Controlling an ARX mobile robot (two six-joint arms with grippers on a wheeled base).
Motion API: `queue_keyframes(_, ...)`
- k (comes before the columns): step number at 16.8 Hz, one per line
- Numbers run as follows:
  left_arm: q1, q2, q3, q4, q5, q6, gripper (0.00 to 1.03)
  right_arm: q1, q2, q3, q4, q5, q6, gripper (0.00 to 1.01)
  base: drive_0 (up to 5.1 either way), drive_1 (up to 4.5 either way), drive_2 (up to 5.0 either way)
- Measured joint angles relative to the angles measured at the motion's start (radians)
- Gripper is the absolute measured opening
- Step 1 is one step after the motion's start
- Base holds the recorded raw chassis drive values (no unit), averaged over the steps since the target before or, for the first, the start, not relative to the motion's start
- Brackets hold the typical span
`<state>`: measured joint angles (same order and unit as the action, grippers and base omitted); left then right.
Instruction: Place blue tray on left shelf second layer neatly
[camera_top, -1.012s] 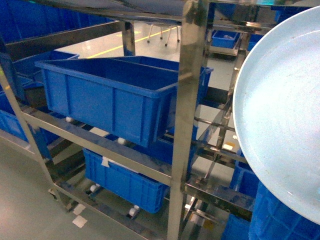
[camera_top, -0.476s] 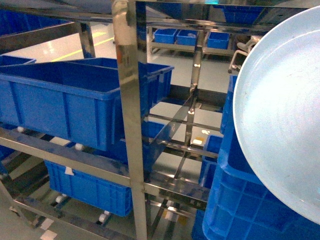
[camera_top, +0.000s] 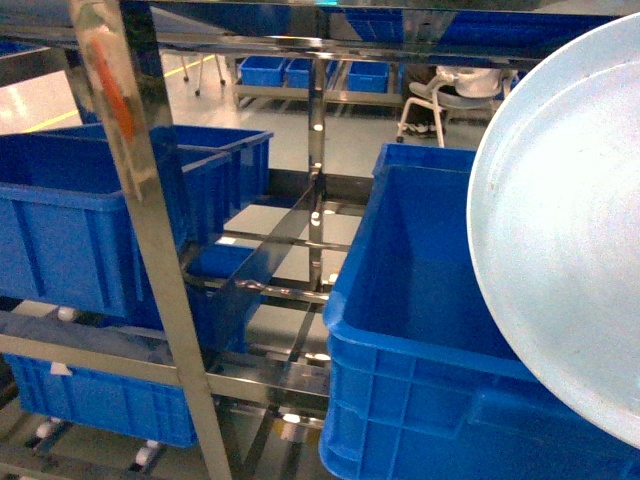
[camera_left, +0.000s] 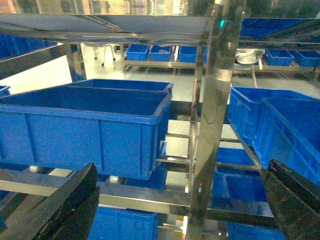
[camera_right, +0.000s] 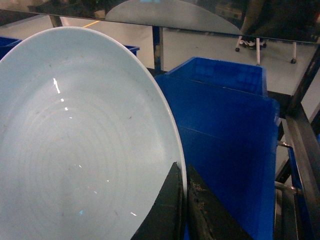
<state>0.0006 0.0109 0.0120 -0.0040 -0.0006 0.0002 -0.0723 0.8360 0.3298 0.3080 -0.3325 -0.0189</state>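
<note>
step: carrying to rack, not yet placed | right gripper (camera_right: 182, 200) clamped on blue tray (camera_right: 80, 145) rim, tray tilted up above blue crate (camera_top: 420, 330) | left gripper (camera_left: 180, 200) spread wide, empty | next: find left shelf second layer (camera_top: 90, 355), level tray

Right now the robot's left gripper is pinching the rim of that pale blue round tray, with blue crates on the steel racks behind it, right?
Not quite: the right gripper pinches the blue tray by its rim, as the right wrist view shows. The left gripper is open and holds nothing. The blue crates on steel racks are there.
</note>
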Motion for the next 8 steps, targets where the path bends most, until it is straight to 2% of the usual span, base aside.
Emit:
queue_keyframes(3, 0.000, 0.000, 0.000, 0.000, 0.000, 0.000, 0.98, 0.000, 0.000, 0.000, 0.000, 0.000, 0.000, 0.02, -1.5, -1.52, -1.5)
queue_keyframes(6, 0.000, 0.000, 0.000, 0.002, 0.004, 0.000, 0.98, -0.002, 0.000, 0.000, -0.003, 0.007, 0.000, 0.02, -6.0, 1.47, 1.5)
queue_keyframes(8, -0.002, 0.000, 0.000, -0.001, 0.001, 0.000, 0.98, 0.000, 0.000, 0.000, 0.000, 0.001, 0.000, 0.02, -3.4, 2.06, 2.1)
